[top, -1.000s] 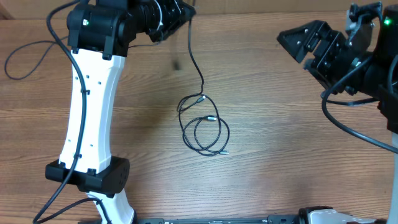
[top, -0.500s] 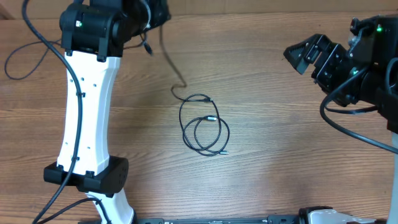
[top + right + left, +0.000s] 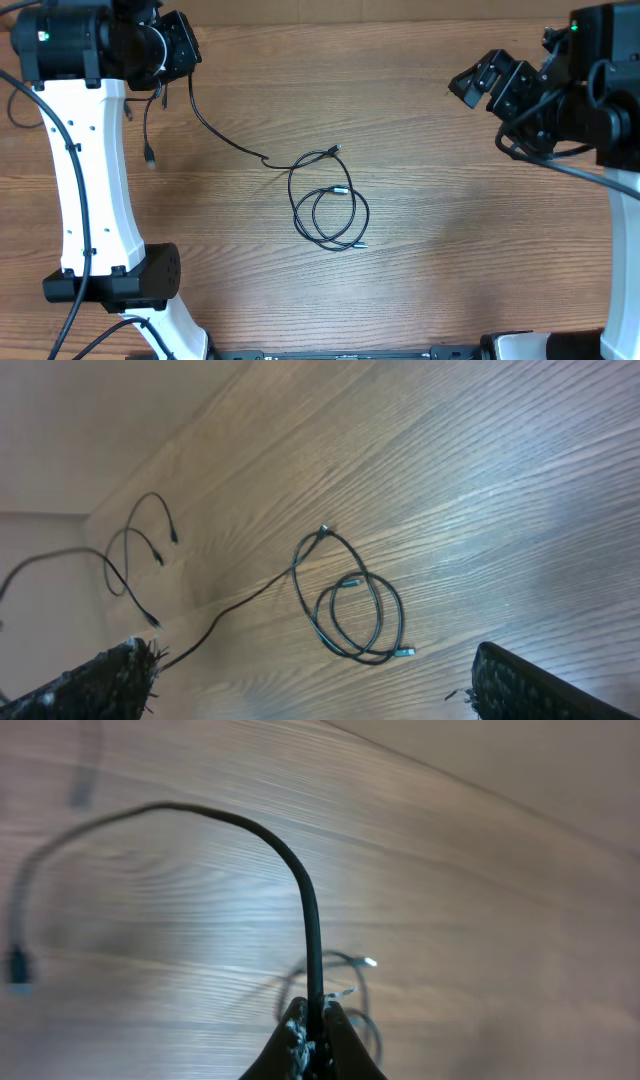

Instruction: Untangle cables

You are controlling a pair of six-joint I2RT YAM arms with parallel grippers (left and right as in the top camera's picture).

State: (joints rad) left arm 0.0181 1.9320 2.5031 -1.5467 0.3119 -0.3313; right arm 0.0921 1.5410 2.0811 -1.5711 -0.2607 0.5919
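The left hand (image 3: 178, 52) sits at the 10 o'clock corner of the surface (image 3: 450, 250) in the overhead view. It is clamped shut on a thin black cord (image 3: 225, 135). The left wrist view shows the two fingers (image 3: 296, 1032) pressed together with the cord pinched between them. From there the cord rises and arcs away to a blurred plug (image 3: 18, 970).

In the overhead view, one stretch of this cord runs from the hand toward 4 o'clock. It hangs down through the air, kinks once, and reaches the coil (image 3: 330, 212). A shorter stretch drops from the hand toward 6 o'clock and ends in a small plug (image 3: 150, 157). Whether that plug hangs free or touches the wood I cannot tell.

The coil lies flat near the middle of the surface, well apart from both hands. It is a few overlapping loops of black cord with silver-tipped ends at its 12 o'clock, centre and 5 o'clock. It lies at 4 o'clock from the left hand and at 8 o'clock from the right hand (image 3: 478, 80).

The right hand is at the 2 o'clock corner, spread wide and holding nothing. In its wrist view the coil shows on the wood between the two parted fingers (image 3: 105, 682), touching neither.
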